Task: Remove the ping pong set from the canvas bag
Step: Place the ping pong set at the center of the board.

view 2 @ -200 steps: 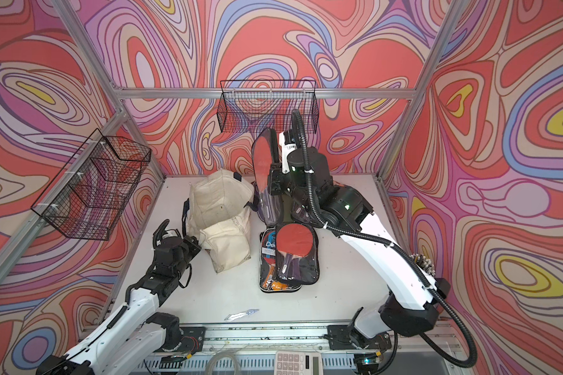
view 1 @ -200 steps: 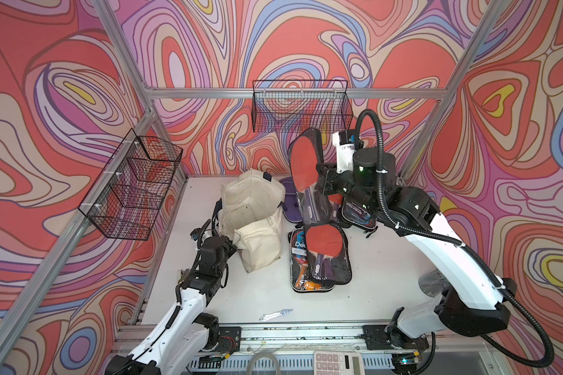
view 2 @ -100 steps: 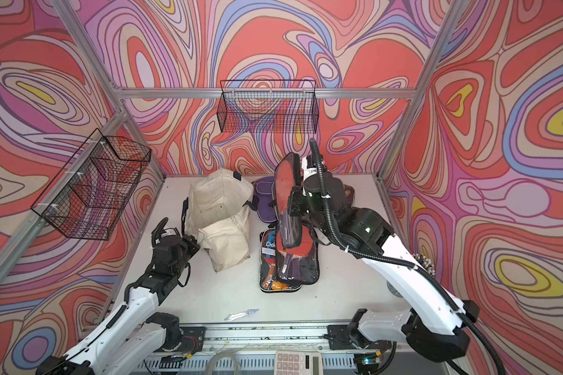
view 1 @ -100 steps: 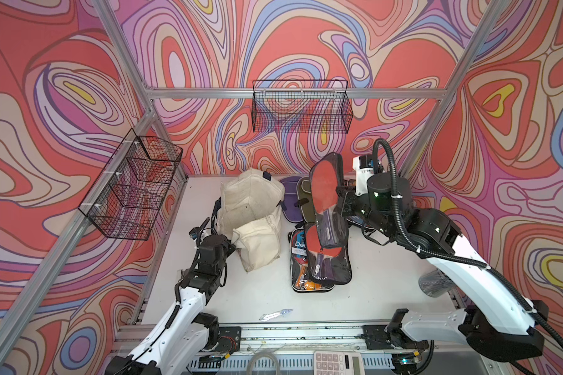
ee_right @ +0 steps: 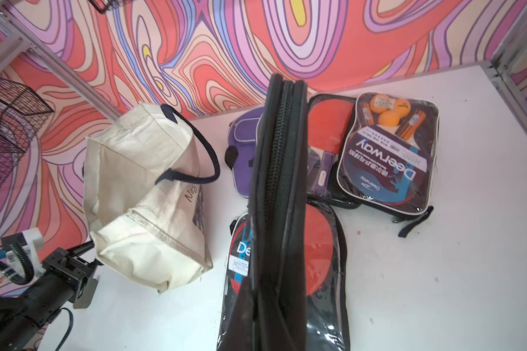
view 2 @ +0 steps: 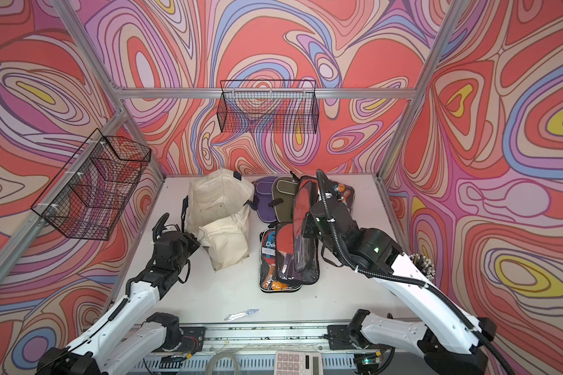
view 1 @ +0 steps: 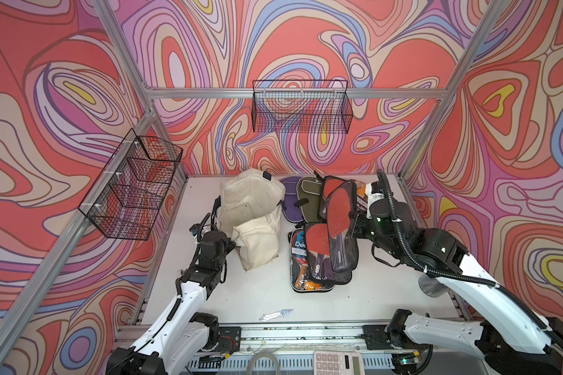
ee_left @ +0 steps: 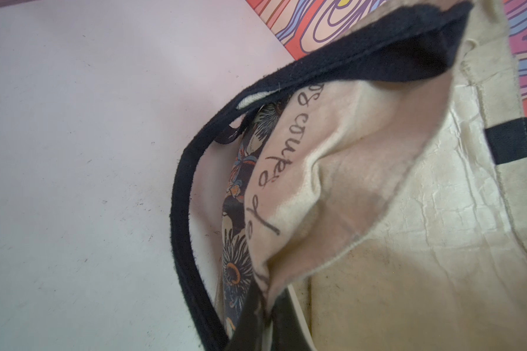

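A ping pong set (view 1: 338, 224) in a flat zipped case with a clear plastic face, a red paddle showing through, hangs on edge outside the canvas bag (view 1: 251, 207), on the robot's right of it. It sits directly over a pile of similar sets (view 1: 309, 259) lying on the white table (view 1: 257, 292). Whether its lower end touches that pile cannot be told.

The right gripper (view 1: 353, 224) is clamped tight on the case's side, at about mid-length. In the right wrist view the black zip edge (ee_right: 280, 182) runs straight up the picture.

Judging by its look, the set is light. It is probably stiff across the flat because of the paddles inside, and slick on the clear face. The cloth-bound zip rim seems the surer place to pinch — near the middle, so the case does not swing.

The cream bag stands upright, soft and creased, and its mouth opens upward. The left gripper (view 1: 231, 242) is closed on cloth at the bag's rim; the left wrist view shows the dark navy strap (ee_left: 183, 194) looping just beside it.

Further back, a purple case (view 1: 290, 194) and an olive case (view 1: 309, 194) lie against the wall — near the bag.
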Robot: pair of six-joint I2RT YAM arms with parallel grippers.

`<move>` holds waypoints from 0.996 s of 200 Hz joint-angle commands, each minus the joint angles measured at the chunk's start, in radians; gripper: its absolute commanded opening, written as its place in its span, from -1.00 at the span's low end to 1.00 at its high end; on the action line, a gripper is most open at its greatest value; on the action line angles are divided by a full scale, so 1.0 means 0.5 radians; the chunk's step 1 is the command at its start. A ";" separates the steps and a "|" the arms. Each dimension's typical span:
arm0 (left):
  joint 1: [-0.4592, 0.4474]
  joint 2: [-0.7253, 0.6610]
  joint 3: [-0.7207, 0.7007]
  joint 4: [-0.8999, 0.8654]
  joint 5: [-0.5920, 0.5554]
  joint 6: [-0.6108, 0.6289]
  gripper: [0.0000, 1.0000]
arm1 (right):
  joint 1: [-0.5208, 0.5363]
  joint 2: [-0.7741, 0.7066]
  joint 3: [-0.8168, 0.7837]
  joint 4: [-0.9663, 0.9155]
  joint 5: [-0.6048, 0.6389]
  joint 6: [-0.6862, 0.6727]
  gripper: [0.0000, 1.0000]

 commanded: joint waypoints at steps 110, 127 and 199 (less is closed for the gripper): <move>0.017 0.057 0.029 0.022 0.004 0.028 -1.00 | -0.603 -0.246 -0.694 0.539 -0.663 0.170 -1.00; 0.017 0.053 0.020 0.015 -0.007 0.028 -1.00 | -0.621 -0.231 -0.735 0.566 -0.696 0.165 -1.00; 0.017 0.150 0.013 0.096 0.026 -0.003 -1.00 | -0.677 -0.101 -0.615 0.745 -0.948 0.167 -1.00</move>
